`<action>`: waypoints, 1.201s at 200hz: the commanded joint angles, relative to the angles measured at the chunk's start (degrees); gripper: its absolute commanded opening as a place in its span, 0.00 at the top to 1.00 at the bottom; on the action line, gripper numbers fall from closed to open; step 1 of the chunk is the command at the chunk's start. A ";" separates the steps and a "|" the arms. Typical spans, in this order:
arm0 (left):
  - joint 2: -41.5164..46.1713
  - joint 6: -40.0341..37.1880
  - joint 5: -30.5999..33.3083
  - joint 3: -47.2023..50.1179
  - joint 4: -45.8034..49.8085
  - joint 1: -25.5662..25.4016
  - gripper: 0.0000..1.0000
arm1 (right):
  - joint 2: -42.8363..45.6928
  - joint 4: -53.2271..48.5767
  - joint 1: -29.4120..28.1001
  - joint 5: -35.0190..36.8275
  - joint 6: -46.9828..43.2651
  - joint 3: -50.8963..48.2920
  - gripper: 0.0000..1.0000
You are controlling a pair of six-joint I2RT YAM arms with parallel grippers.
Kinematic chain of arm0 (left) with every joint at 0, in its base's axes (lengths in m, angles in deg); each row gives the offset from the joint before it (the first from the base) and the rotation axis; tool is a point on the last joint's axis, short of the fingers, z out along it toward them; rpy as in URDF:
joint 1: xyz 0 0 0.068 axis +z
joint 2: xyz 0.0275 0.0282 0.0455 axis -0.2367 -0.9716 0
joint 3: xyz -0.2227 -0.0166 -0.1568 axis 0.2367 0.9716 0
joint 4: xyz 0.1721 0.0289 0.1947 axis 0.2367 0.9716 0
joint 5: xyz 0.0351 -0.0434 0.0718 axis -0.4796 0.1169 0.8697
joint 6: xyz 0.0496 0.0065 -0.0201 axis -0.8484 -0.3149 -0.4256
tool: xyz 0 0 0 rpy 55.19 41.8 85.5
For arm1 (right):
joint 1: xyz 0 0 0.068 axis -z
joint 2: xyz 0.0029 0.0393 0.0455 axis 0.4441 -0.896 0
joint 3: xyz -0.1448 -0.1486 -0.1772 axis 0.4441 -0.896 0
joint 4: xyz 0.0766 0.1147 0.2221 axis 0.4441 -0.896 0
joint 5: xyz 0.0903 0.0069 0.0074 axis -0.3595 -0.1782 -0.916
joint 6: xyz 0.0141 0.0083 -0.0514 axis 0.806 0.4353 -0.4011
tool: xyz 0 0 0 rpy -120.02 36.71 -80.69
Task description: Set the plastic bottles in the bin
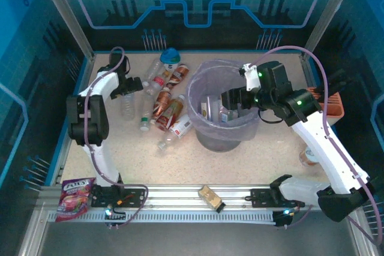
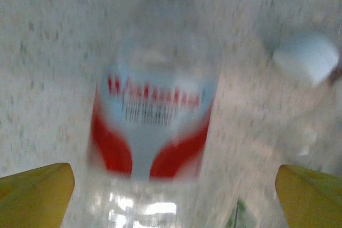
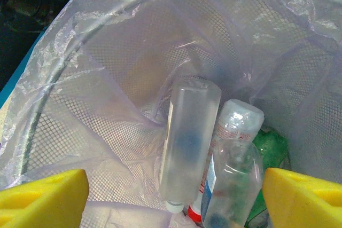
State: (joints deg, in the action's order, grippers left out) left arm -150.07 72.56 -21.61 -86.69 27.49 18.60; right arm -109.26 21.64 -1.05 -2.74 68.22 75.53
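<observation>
Centre the wide-open left gripper (image 2: pixel 173 168) astride the clear, red-labelled plastic bottle (image 2: pixel 152 116) at far left before closing. The right gripper (image 3: pixel 175 173) hangs wide and empty over the round grey lavender-lined bin (image 3: pixel 107 52).

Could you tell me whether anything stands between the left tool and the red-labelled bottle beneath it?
Nothing visible does. The open left tool hangs over the clear plastic bottle with the red and white label; a white bottle cap lies off to the side, clear of the path.
</observation>
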 commanded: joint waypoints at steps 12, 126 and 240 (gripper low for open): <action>-4.52 -2.09 2.38 -4.60 4.17 1.07 0.14 | 1.65 -1.34 1.35 0.26 -1.11 -0.31 0.15; 1.91 -2.32 3.53 -6.93 6.67 1.42 0.46 | 1.80 0.74 3.05 -2.88 -2.15 0.80 0.15; 37.43 9.30 -17.97 -0.16 -2.81 1.25 0.52 | 1.21 13.83 7.64 -16.61 2.84 0.68 0.16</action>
State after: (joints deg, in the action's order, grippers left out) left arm -117.35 75.18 -28.34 -90.41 30.12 19.32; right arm -108.48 28.92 5.79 -11.75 68.62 75.57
